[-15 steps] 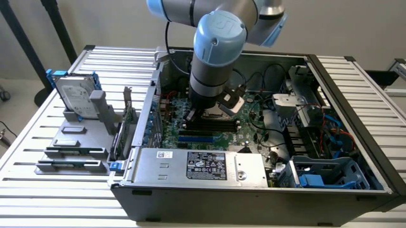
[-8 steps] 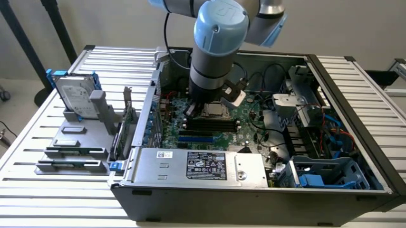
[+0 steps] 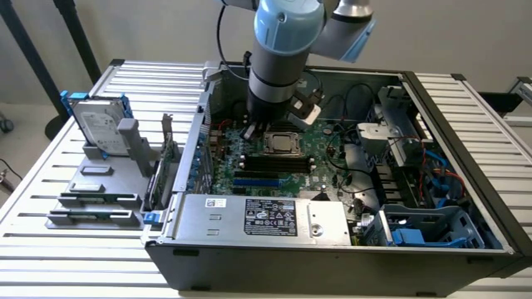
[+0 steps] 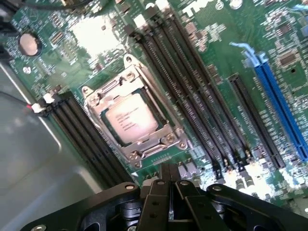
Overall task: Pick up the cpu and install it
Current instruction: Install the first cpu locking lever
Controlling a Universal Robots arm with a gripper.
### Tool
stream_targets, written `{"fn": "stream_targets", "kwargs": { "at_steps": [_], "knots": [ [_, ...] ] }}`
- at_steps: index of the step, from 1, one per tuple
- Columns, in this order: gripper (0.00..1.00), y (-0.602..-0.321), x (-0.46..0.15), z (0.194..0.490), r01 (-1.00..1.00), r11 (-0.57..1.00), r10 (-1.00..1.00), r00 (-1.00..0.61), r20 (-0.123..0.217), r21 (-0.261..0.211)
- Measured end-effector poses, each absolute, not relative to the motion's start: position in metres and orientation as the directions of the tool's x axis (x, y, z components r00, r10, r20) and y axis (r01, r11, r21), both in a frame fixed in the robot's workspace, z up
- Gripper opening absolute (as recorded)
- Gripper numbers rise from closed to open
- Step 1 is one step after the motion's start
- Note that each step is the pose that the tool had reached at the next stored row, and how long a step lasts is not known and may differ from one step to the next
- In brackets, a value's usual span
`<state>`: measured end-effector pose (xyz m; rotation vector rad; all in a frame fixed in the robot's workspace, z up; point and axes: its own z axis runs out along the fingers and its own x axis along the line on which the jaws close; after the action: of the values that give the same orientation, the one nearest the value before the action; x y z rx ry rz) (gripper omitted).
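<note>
One robot arm [image 3: 283, 56] reaches down into an open computer case [image 3: 332, 249] on a slatted metal table [image 3: 50, 205]. At the exterior view's left, a silver hard drive in a blue frame [image 3: 98, 128] stands upright on a grey rack [image 3: 96, 199] outside the case. Further right, inside the case, lies the green motherboard [image 3: 275, 165]. The cpu [image 4: 131, 123], a square silver chip, sits seated in its metal socket frame [image 4: 137, 115] on the board, between black memory slots [image 4: 187, 91]. The gripper [image 4: 168, 180] hovers just beside the socket, fingers pressed together, holding nothing. In front of the socket, a blue expansion slot [image 4: 281, 106] runs along the board.
</note>
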<state>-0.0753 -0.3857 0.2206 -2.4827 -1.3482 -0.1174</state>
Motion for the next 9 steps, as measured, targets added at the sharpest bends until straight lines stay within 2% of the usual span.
{"fn": "stream_targets", "kwargs": {
  "at_steps": [9],
  "knots": [
    [0.11, -0.375, -0.076, 0.241, 0.850, -0.481, 0.834, 0.519, 0.187, -0.213]
  ]
}}
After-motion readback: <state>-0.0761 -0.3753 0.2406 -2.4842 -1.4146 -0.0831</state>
